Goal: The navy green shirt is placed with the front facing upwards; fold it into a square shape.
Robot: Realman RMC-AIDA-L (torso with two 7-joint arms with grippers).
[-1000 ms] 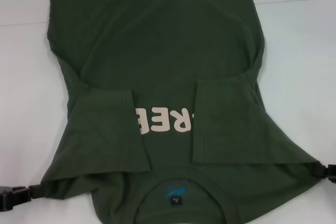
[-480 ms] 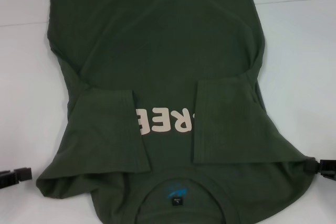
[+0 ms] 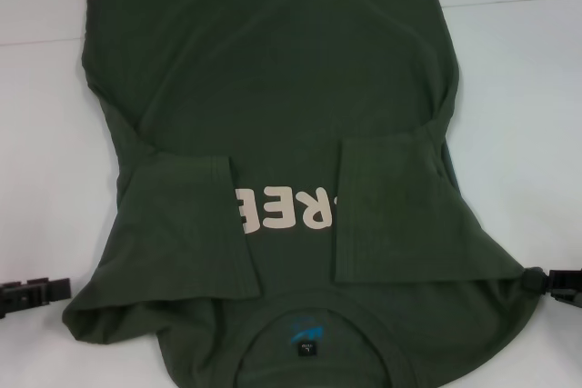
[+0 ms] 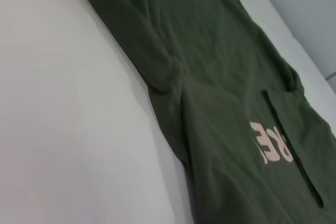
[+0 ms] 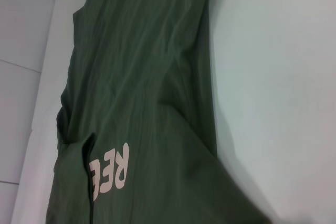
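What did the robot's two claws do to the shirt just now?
The left gripper let go of the shirt at its near left corner and backed off to the table beside it; that corner sagged a little. The right gripper stayed at the near right corner. Both sleeves remain folded in over the lettering.

Light is bright, even and diffuse, seemingly from overhead, with a cool cast on the white table [image 3: 509, 88]. The navy green shirt [image 3: 273, 70] reads dark, its folds throwing only soft, faint shadows. No hard glare shows. Both wrist views look soft, blurring most where cloth lies nearest the lens.
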